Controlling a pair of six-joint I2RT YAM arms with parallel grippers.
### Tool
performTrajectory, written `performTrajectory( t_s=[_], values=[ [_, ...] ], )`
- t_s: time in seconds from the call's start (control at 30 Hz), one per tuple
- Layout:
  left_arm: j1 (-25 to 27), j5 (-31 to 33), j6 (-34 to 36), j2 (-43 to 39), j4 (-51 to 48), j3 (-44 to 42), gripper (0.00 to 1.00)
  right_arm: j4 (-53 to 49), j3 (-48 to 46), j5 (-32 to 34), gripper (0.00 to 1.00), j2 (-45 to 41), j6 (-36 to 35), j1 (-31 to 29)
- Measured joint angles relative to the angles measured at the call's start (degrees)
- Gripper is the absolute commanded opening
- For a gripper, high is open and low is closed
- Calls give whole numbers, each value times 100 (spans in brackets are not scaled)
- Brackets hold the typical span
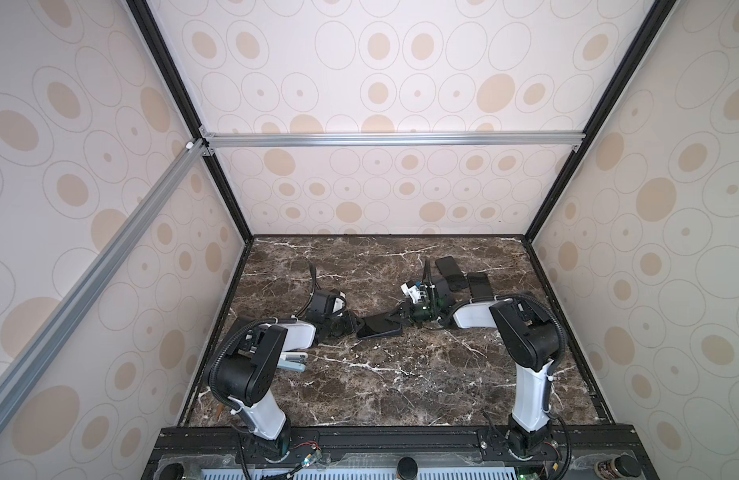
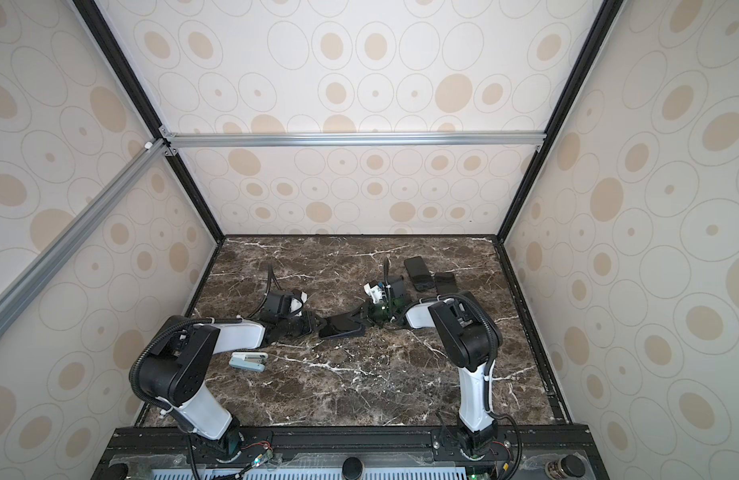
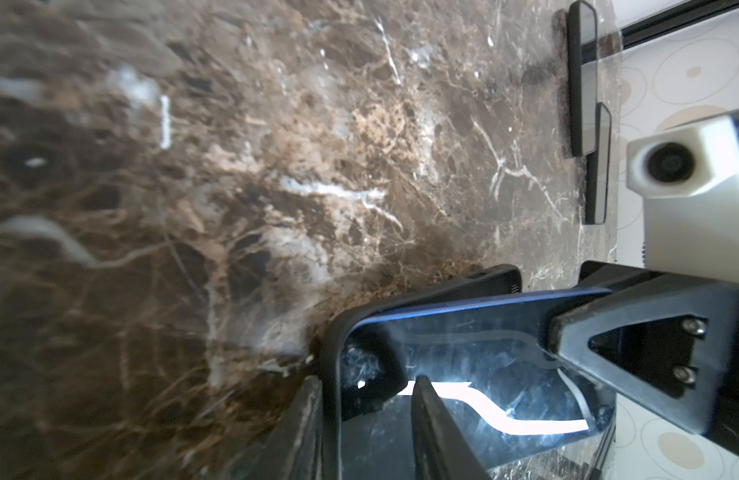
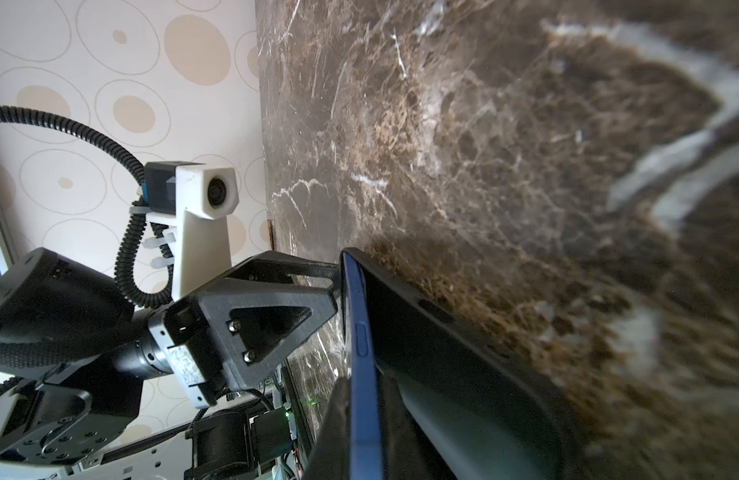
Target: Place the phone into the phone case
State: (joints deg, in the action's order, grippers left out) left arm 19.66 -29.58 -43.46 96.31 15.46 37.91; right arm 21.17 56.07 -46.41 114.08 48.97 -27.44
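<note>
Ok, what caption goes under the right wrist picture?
Blue phone tilted into its black case, left fingers gripping the far end, above a marble table.

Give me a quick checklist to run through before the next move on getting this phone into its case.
1. Grip of the right gripper on the phone: ok, jaws shut on its end.
2. Hold of the left gripper on the phone case: ok.
3. Phone end nearest the left gripper tucked inside the case rim: ok, judging by the left wrist view.
4. Phone fully seated: not ok. In the right wrist view, its blue edge stands away from the case towards the right gripper.
5. Pair resting on the table or lifted off it: cannot tell.
</note>
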Motion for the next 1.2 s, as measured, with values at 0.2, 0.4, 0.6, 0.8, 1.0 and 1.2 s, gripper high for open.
performTrajectory(
  t_s=[0.2, 0.4, 0.6, 0.8, 1.0, 1.2],
  values=[
    [42, 72, -179, 4, 431, -223, 36, 507, -240, 7, 1, 31, 337, -2],
    [144, 361, -214, -33, 625, -367, 35, -11, -146, 289, 24, -24, 197, -39],
    [247, 640, -197, -76, 627, -396, 34, -1650, 323, 927, 38, -221, -391, -125],
    [297, 758, -175, -120, 590, -409, 34, -3300, 988, 1469, 45, -310, -935, -160],
    [302, 763, -131, -151, 516, -407, 33, -4371, 1360, 1878, 47, -356, -1314, -184],
    [299, 669, -2, -146, 428, -365, 32, -4962, 1451, 2076, 54, -544, -1561, -186]
  ],
)
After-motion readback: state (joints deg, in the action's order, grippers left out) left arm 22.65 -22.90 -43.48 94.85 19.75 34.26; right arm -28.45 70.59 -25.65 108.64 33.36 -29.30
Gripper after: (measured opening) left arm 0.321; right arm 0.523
